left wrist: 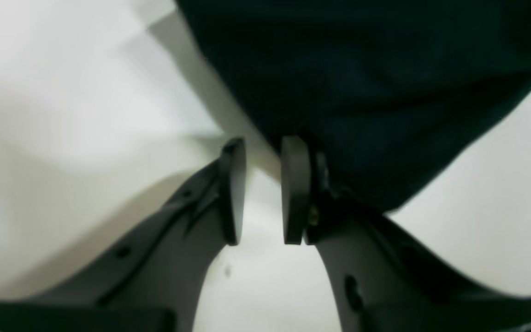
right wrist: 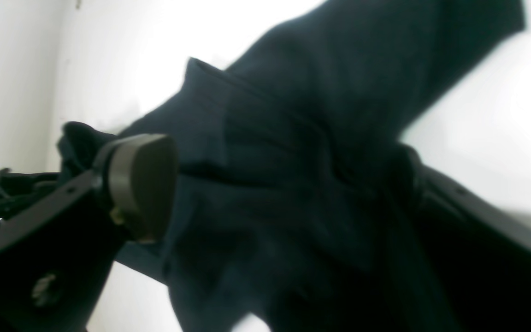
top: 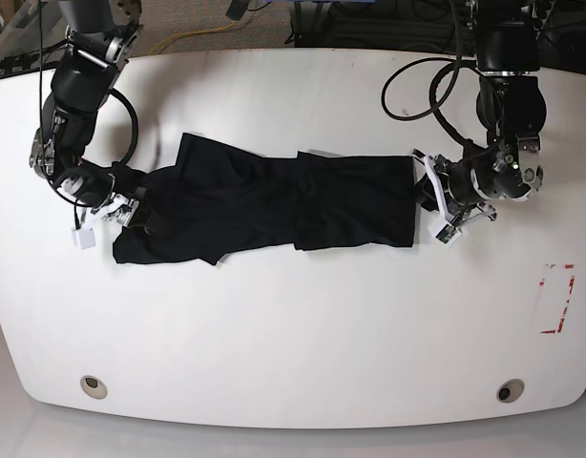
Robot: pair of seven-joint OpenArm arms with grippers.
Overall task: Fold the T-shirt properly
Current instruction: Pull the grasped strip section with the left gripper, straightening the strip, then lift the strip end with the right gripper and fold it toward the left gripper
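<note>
A black T-shirt (top: 264, 200) lies in a long band across the middle of the white table (top: 293, 334), its long axis running from the table's left edge toward its right edge, one gripper at each end. The left gripper (left wrist: 264, 191) has its jaws narrowly parted on nothing, the shirt's end edge just past its fingertips. The right gripper (right wrist: 288, 184) stands wide with bunched cloth between its jaws (one finger is hidden by fabric, so contact is unclear).
</note>
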